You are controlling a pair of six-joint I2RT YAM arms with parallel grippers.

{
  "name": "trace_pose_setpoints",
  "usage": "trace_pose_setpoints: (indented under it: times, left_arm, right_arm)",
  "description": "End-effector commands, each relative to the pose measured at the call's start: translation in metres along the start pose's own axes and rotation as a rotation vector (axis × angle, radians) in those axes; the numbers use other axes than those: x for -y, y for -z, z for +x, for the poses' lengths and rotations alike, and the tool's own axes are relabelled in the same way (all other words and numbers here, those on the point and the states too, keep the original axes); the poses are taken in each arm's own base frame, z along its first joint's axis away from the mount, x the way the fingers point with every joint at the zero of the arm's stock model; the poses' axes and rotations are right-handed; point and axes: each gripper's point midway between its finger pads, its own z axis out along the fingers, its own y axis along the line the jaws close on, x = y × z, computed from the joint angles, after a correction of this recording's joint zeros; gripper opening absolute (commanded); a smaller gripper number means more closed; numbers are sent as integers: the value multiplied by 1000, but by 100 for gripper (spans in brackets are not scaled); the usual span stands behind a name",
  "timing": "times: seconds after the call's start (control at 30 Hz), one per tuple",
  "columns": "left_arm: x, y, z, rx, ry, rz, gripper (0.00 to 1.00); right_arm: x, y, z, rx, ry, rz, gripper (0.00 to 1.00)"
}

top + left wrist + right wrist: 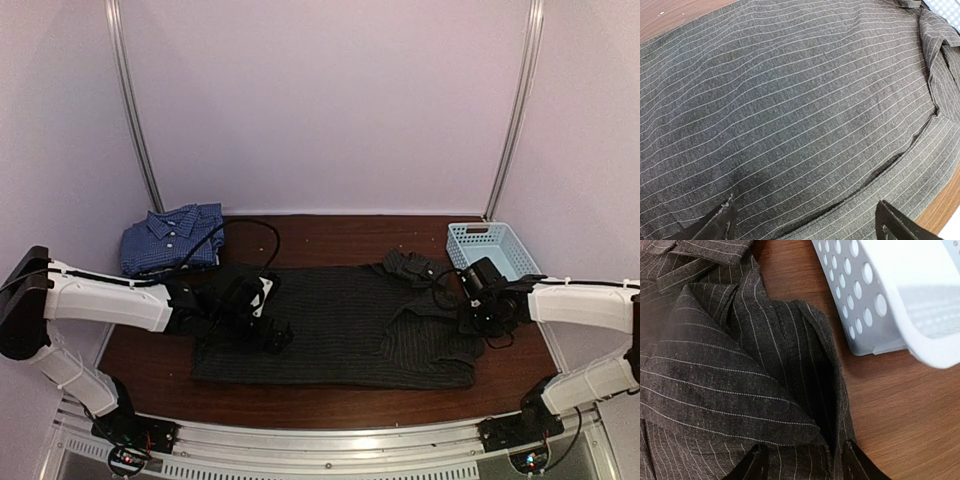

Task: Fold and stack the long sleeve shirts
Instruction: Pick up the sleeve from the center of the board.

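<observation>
A black pinstriped shirt (340,325) lay spread across the middle of a dark wooden table (330,232), with its collar end bunched toward the right and its near hem running close to the table's front edge. A folded blue checked shirt (172,238) sat at the far left corner, apart from the black one. A light blue plastic basket (490,248) stood at the far right corner, just beside the bunched collar, with a strip of bare wood between them. The left gripper (807,227) hovered over the shirt's left part, fingers spread wide and holding nothing. The right gripper (805,465) sat low at the shirt's right edge, its fingertips straddling a fold of cloth. I cannot tell whether they pinched it. Bare wood lay open behind the shirt.
</observation>
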Motion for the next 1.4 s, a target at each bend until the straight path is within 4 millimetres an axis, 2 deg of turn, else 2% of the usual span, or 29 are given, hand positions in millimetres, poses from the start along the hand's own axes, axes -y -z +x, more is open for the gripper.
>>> trace_pose_setpoints:
  times: [0.0, 0.2, 0.4, 0.63, 0.93, 1.0, 1.13, 1.37]
  left_arm:
    - [10, 3, -15, 46, 11, 36, 98]
    - [9, 3, -13, 41, 12, 33, 98]
    - [9, 0, -12, 34, 11, 32, 98]
    - [10, -3, -10, 25, 11, 37, 98]
    - [11, -5, -8, 15, 9, 38, 98]
    - [11, -4, -9, 19, 10, 39, 98]
    - [12, -1, -13, 33, 9, 42, 98]
    - [26, 3, -25, 67, -1, 109, 98]
  right_arm:
    - [0, -5, -9, 33, 3, 20, 50]
    - [-2, -7, -12, 32, 23, 28, 43]
    - [-4, -6, -15, 38, 37, 21, 30]
    - [-6, 2, -19, 55, 28, -1, 21]
    - [-8, 2, -20, 51, 36, -3, 2]
    - [-10, 6, -24, 58, 39, -12, 0]
    - [-25, 23, -36, 85, 54, -62, 0]
    - [-80, 69, -55, 124, 66, -279, 0]
